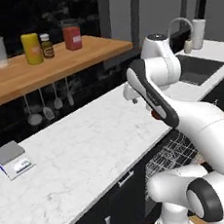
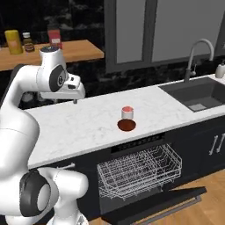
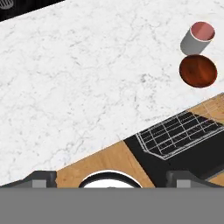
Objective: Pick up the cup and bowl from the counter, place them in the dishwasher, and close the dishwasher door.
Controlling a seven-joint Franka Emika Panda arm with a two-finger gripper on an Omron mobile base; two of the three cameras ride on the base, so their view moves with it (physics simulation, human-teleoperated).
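Hovering over counter (image 2: pixel 88 121), gripper (image 3: pixel 111 175) w/ jaws spread wide, holding nothing. Cup (image 3: pixel 197 37) & bowl (image 3: pixel 198 71) touching, well off to its right; dishwasher (image 2: pixel 139 169) rack out, door (image 2: pixel 154 203) down.

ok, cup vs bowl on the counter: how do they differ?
The cup is pale grey outside and pinkish-red inside; the bowl is dark reddish-brown all over. The cup is a taller, narrow cylinder; the bowl is shallow and a little wider. The bowl sits nearer the counter front edge, above the open dishwasher; the cup stands just behind it. Both are upright, empty and close together, with neither held.
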